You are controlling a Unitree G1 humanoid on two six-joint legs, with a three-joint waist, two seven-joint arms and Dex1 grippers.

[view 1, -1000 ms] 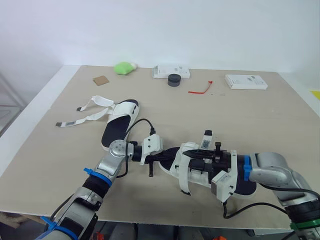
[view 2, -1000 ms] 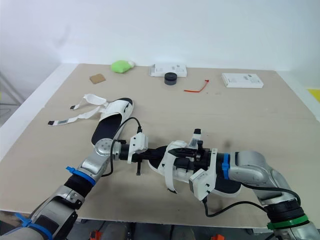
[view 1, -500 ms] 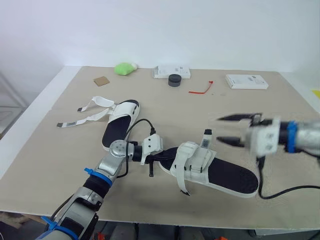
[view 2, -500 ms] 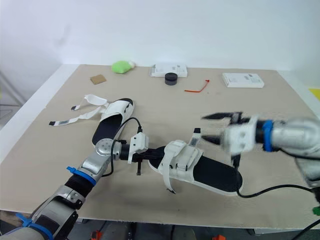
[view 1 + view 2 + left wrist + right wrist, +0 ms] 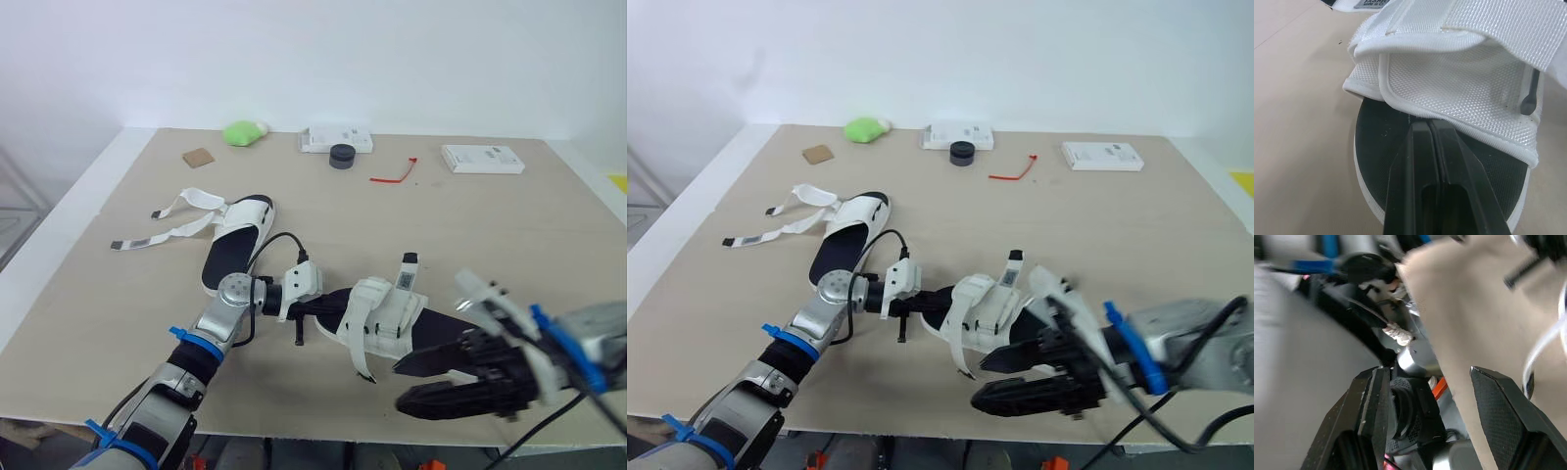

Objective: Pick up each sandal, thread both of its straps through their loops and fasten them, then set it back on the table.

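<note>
A white sandal with a black insole (image 5: 384, 315) lies at the table's front middle, its straps folded across the top. My left gripper (image 5: 310, 311) is shut on its toe end; the left wrist view has the two fingers (image 5: 1422, 161) pressed together over the black insole (image 5: 1381, 132). My right gripper (image 5: 399, 384) is open, raised at the table's front edge just in front of the sandal's heel, holding nothing. Its fingers (image 5: 1366, 421) stand wide apart in the right wrist view. The second sandal (image 5: 235, 240) lies further back on the left with its loose straps (image 5: 171, 220) spread out.
Along the far side sit a green object (image 5: 245, 132), a brown card (image 5: 198, 157), a white box (image 5: 335, 140) with a black round piece (image 5: 341, 157), a red tie (image 5: 394, 176) and another white box (image 5: 482, 159). The table's front edge (image 5: 294, 431) is close to the right gripper.
My right gripper let go of the sandal's straps, swung up and right, then moved toward the table's front edge, open. The left gripper and sandal have stayed put.
</note>
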